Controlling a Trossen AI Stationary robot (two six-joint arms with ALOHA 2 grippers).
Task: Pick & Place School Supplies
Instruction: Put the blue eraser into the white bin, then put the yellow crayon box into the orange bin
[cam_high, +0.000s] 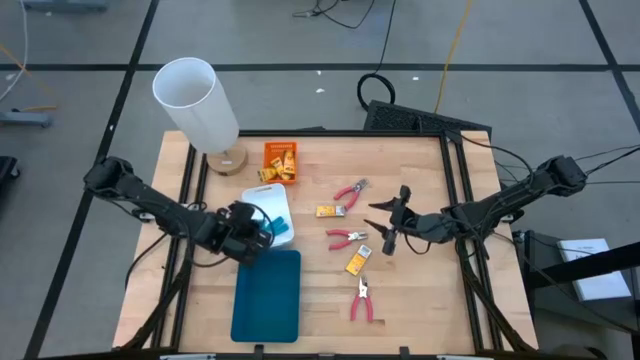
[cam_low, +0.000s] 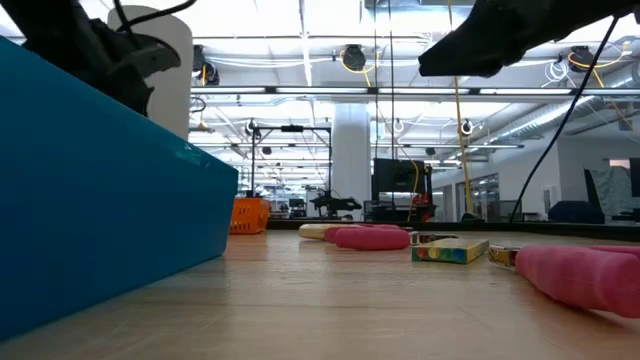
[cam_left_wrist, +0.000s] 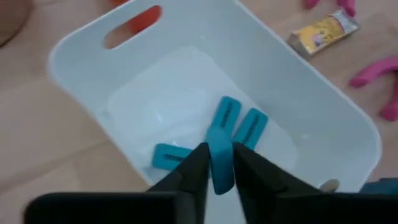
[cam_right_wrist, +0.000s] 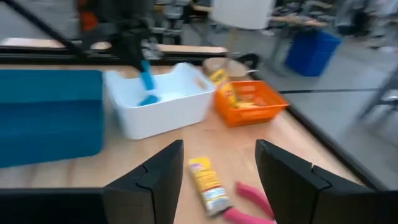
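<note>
My left gripper (cam_left_wrist: 217, 152) hangs over the white tray (cam_high: 280, 205), shut on a light-blue piece (cam_left_wrist: 219, 168). The same piece shows in the right wrist view (cam_right_wrist: 147, 78). Three more blue pieces (cam_left_wrist: 250, 127) (cam_left_wrist: 169, 155) lie on the tray's floor. My right gripper (cam_high: 388, 232) stands open above the table's middle, holding nothing. A yellow packet (cam_right_wrist: 208, 180) lies flat on the wood below and between its fingers. Other packets (cam_high: 331, 211) (cam_high: 357, 262) and red-handled tools (cam_high: 350, 190) (cam_high: 347, 237) (cam_high: 362, 300) lie flat on the table. My left gripper pinches the light-blue piece between its two fingers, one on each long side (cam_left_wrist: 214, 177). The fingers come from above, slanting down into the white tray. The piece stands about upright below them; I cannot tell whether its lower end touches the tray's floor.
A tall white cylinder (cam_high: 195, 100) stands at the far left. An orange tray (cam_high: 281, 162) with yellow packets sits behind the white tray. A teal tray (cam_high: 268, 295) lies at the near edge, just in front of the white tray. Bare wood lies near the right side.
</note>
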